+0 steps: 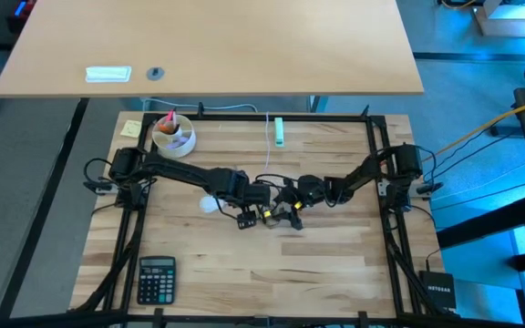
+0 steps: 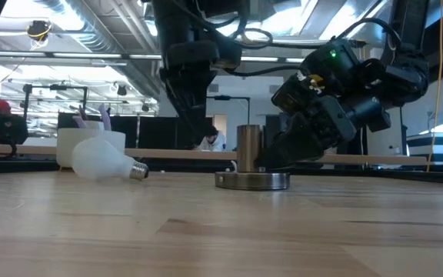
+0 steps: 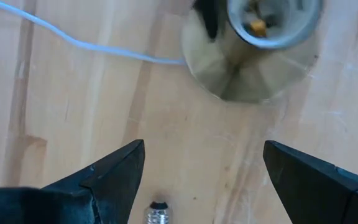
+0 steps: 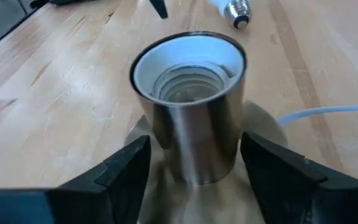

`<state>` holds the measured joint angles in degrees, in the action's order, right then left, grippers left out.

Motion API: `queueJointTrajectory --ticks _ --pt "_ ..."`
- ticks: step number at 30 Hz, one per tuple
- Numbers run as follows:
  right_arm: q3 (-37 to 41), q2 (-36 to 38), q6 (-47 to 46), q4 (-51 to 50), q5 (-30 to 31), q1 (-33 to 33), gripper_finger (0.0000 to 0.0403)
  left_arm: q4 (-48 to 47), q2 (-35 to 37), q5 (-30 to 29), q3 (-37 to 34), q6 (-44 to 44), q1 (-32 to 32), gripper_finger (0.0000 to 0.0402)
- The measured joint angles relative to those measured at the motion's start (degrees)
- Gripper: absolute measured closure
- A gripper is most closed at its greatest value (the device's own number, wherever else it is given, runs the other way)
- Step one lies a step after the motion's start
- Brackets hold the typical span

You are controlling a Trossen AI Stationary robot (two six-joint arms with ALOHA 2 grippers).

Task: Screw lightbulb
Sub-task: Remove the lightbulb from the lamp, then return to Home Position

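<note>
The white lightbulb (image 2: pixel 102 160) lies on its side on the wooden table, screw base (image 2: pixel 138 171) toward the socket; it also shows in the high view (image 1: pixel 208 204). The socket (image 2: pixel 249 154), a metal cylinder on a round disc with a thin white cord (image 3: pixel 73 40), stands upright mid-table. My left gripper (image 3: pixel 204 180) is open and empty, above the table between bulb and socket, pointing down; the bulb's base tip (image 3: pixel 158 210) shows below it. My right gripper (image 4: pixel 194 162) is open around the socket. My right gripper has the socket's metal cylinder (image 4: pixel 194 143) between its two fingers (image 4: pixel 132 165), low down near the disc. The fingers come level and slightly slanting from the table's right. The socket stands upright, open end up, its disc (image 2: pixel 252 181) flat on the table.
A white cup (image 1: pixel 173 135) with tools stands at the far left, a yellow note (image 1: pixel 132 128) beside it. A small green and white item (image 1: pixel 279 132) lies at the far edge. A calculator (image 1: pixel 156 278) lies near left.
</note>
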<state>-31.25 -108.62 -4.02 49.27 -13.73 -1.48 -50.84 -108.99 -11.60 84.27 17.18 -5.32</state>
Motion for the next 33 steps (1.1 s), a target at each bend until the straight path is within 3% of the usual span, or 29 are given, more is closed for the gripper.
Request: queueJointTrajectory --ticks 7,15,21,26,29,30,32,33 --pt "0.1 5.0 0.7 -7.0 -2.0 -0.1 0.0102 0.4 0.2 0.2 0.0 -1.8 -0.3 0.0084" --pt "-0.1 13.5 1.2 -18.1 -1.4 -0.1 0.0088 2.5 2.9 0.2 0.0 -5.2 -0.2 0.0084" --pt "-2.0 23.7 1.0 -38.4 -0.8 -0.1 0.0088 4.4 5.9 0.4 -0.5 -7.8 -0.2 0.0084" --pt "-3.5 34.8 -0.9 -51.3 2.8 -0.1 0.0088 16.3 12.2 1.6 -7.9 -12.1 -0.3 0.0084" --pt "-3.8 40.0 -1.8 -53.5 8.2 -0.2 0.0088 24.4 16.5 2.8 -13.5 -14.2 -0.7 0.0084" --pt "-3.6 41.5 -0.7 -53.5 8.9 -0.1 0.0088 26.5 17.6 1.7 -15.1 -13.2 -0.9 0.0084" --pt "-2.5 44.8 1.0 -56.6 8.5 -0.1 0.0088 20.9 23.1 0.0 -19.2 -11.9 -1.2 0.0084" --pt "-2.4 46.0 1.6 -53.9 8.2 -0.3 0.0088 26.8 24.7 -0.3 -20.3 -12.2 -1.2 0.0084"
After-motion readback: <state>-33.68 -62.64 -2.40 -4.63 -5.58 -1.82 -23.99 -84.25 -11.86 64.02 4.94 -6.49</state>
